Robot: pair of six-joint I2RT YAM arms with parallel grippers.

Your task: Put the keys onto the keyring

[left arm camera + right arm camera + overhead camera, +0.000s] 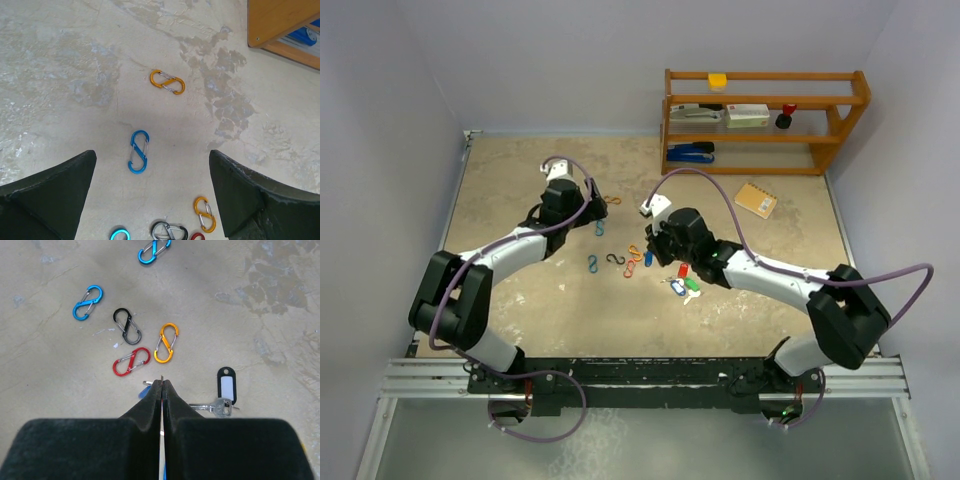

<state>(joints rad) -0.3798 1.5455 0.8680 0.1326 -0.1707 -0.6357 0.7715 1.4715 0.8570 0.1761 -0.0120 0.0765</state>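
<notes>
L gripper [152, 156] wide over blue S-clip [138, 152], R gripper [163, 382] foam pads [147, 412] pinched, poss. nipping sth thin

Top external: high behind the arm bases [640, 385], looking down; black clip [615, 260] small, mid-frame.
Left wrist: close, facing down; black clip [170, 231] at bottom edge.
Right wrist: close, facing down; black clip [127, 326] upper left.
Shared: the black clip.

The right gripper [162, 386], fingers pressed together, hangs above the mottled table [270, 330] beside a silver key [218, 407] on a black-and-white tag [227, 389], with a red S-clip [131, 361], orange S-clip [166, 343], black S-clip [127, 326] and blue S-clip [87, 302] beyond its tips.
</notes>
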